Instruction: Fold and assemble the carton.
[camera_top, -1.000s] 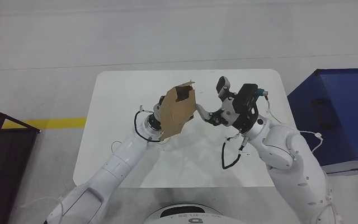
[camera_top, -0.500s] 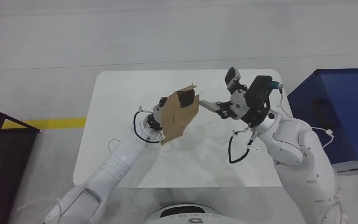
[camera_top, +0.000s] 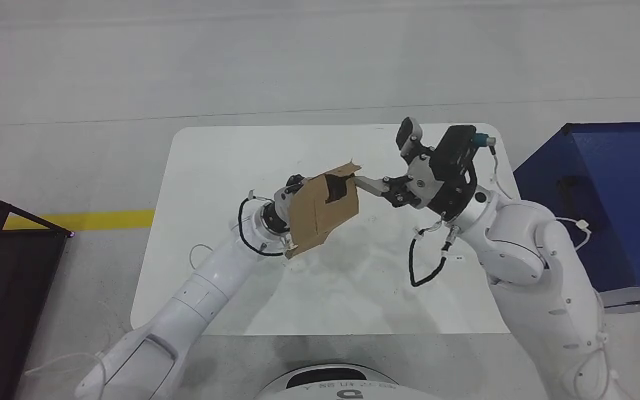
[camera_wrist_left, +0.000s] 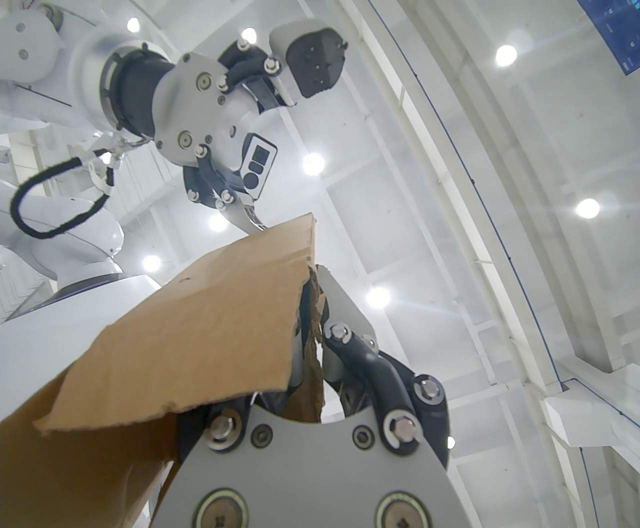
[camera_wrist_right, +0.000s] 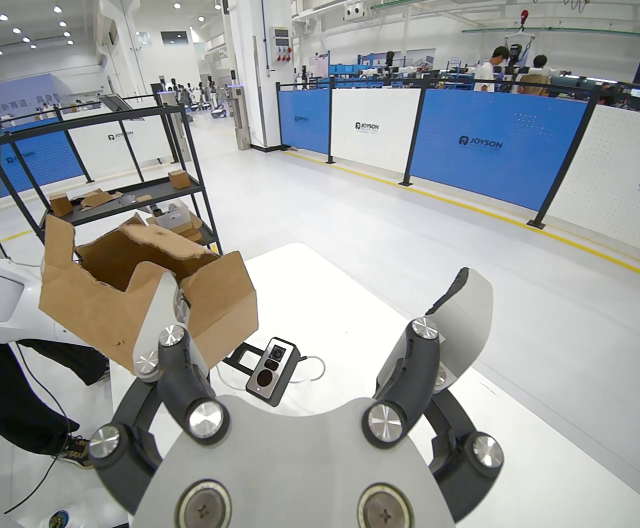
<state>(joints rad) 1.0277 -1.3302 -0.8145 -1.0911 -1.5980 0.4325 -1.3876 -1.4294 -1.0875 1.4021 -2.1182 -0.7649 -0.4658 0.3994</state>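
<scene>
Carton (camera_top: 322, 212) still boxy, right end effector (camera_top: 385, 157) nearer.

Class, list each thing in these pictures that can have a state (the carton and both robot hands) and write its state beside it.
carton: partly folded, top open with a torn edge, held up off the table.
left hand: shut on the carton's wall.
right hand: open, one finger against the carton's flap.

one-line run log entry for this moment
stage: folding | left gripper: shut on carton, held above table | right gripper: open, one finger at carton's open end | carton: partly formed, flaps unclosed
</scene>
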